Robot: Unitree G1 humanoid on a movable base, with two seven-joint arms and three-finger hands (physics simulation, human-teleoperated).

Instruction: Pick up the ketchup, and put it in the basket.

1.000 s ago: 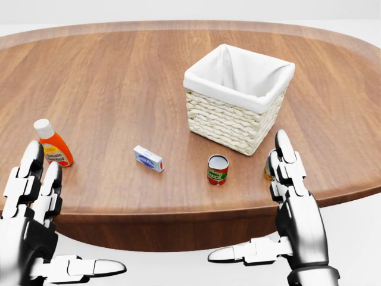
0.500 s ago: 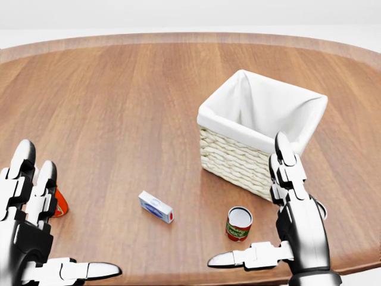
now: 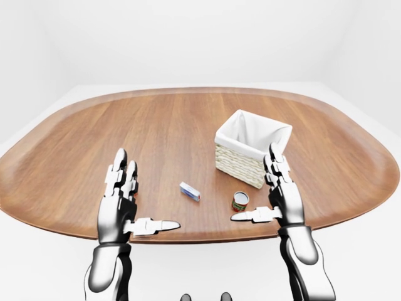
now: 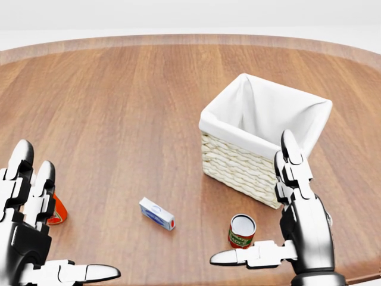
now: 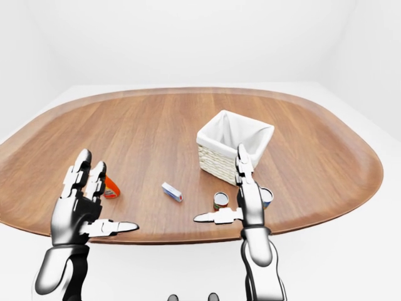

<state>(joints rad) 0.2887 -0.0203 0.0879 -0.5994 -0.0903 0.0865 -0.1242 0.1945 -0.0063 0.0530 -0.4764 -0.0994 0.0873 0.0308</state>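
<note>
Fingers [image 4: 290, 156] of both hands spread, empty, over oval wooden table [image 3: 156, 132]; white room.

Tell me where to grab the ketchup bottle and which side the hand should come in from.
Judging by what shows, take the ketchup around its orange body, below the white cap. It lies tilted on the table, mostly hidden behind the open left hand, which is nearest. Coming down from above with fingers across the body looks best. The exact lie of the bottle is hard to tell from these views.
</note>
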